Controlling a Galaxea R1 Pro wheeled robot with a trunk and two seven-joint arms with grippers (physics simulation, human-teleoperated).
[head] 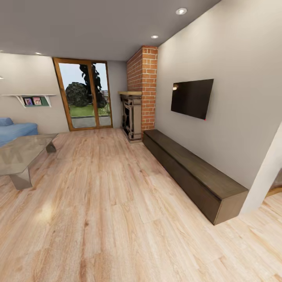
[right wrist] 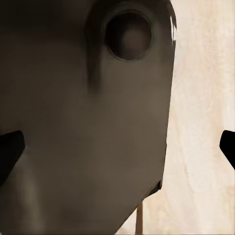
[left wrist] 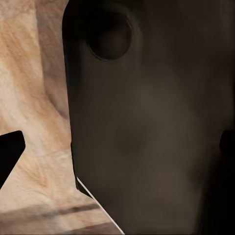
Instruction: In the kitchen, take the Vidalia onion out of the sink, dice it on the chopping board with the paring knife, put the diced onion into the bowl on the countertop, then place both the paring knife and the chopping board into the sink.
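I am in a living room with a light wood floor (head: 109,203); the kitchen, onion, sink, chopping board, paring knife, bowl and countertop are out of view. In the left wrist view my left gripper (left wrist: 117,147) is open, its black fingertips (left wrist: 10,152) far apart at the picture's edges, with a dark part of the robot's body behind them. The right gripper (right wrist: 120,147) is open in the same way, its fingertips (right wrist: 10,149) wide apart and nothing held between them.
A long low dark bench (head: 192,172) runs along the right wall under a TV (head: 192,98). A brick fireplace (head: 137,113) and a glass door (head: 84,94) stand at the far end. A glass coffee table (head: 21,154) and blue sofa (head: 15,129) are at left, a white wall corner (head: 266,172) at right.
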